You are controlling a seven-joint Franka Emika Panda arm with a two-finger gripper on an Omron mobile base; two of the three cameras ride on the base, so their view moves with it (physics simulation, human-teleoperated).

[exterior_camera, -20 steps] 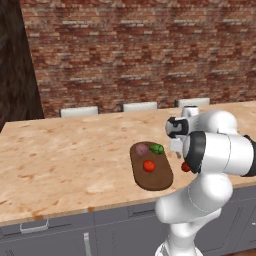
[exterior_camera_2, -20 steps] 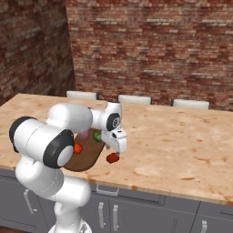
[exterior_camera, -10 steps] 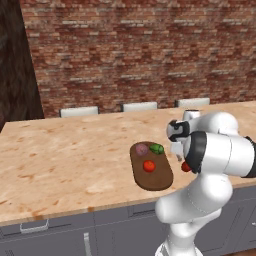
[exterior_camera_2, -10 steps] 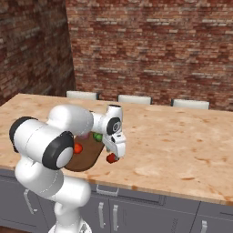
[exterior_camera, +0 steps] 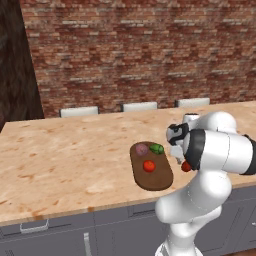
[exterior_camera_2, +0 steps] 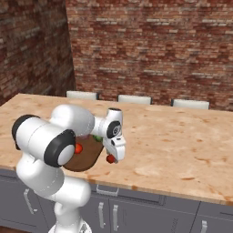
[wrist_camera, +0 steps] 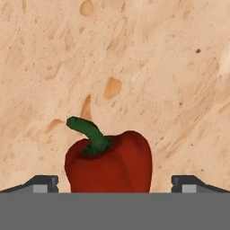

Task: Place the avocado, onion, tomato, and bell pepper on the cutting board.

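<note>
The gripper (exterior_camera_2: 112, 157) has the bell pepper (wrist_camera: 110, 162) between its open fingers, not yet gripped, just beside the cutting board (exterior_camera: 155, 175), above the counter (exterior_camera: 65, 155).

A red brick wall (exterior_camera: 150, 50) with pale mortar lines runs across the far side of the room, well beyond the hand. A second brick wall (exterior_camera_2: 32, 50) meets it at a corner far off to the hand's left and lies in deeper shadow. Beneath the hand, and spreading wide to either side of it, is a long counter (exterior_camera: 65, 160) topped in pale, mottled beige stone. Three white chair backs (exterior_camera_2: 134, 98) peep over the counter's far edge, beyond the hand. Below the near edge run grey cabinet fronts (exterior_camera_2: 150, 211) with slim metal handles (exterior_camera: 34, 226). The light is soft and even.
</note>
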